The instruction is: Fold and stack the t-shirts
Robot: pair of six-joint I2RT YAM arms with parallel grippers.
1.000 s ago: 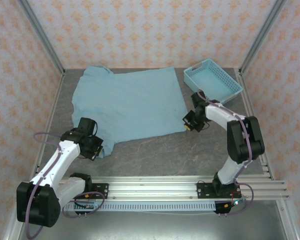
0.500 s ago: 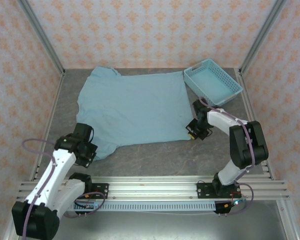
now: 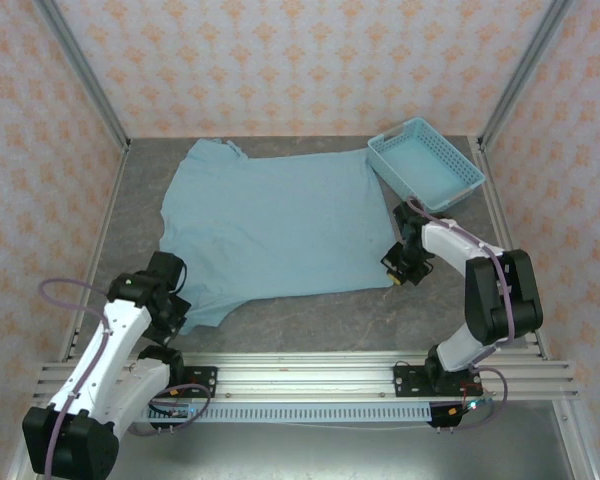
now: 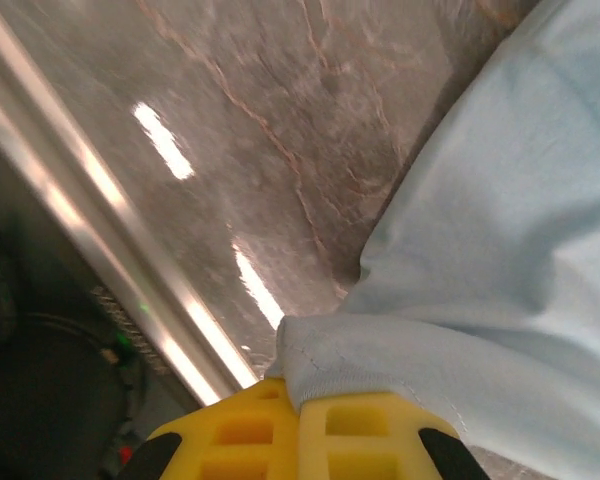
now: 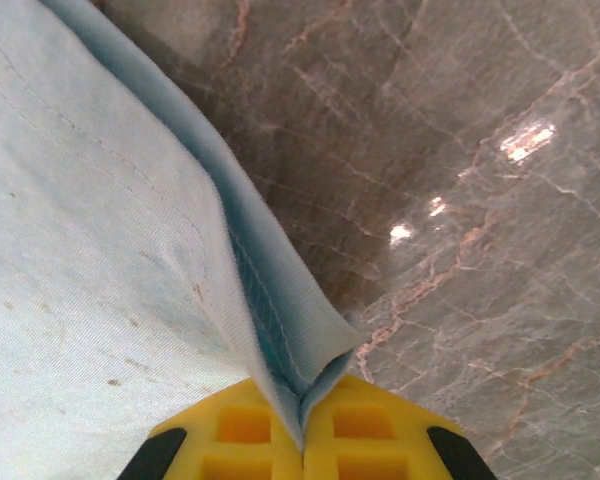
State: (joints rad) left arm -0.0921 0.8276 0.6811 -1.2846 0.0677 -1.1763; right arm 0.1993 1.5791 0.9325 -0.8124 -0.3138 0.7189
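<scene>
Left gripper point(image 4: 300, 445): yellow jaws clenched on a stitched sleeve edge of the t-shirt point(image 3: 270, 225), at the shirt corner farthest from the basket point(image 3: 400, 182). Right gripper point(image 5: 302, 440): jaws pinched tight on a folded hem corner, on the arm-base side of the basket, near it. Count: two grippers, one t-shirt, one light blue lattice basket. Shirt spread flat on grey marbled table point(image 3: 310, 320), far hem corner just beside the basket's left corner; contact not clear. Long axis runs sideways: hem toward the basket, sleeves at the end away from it
</scene>
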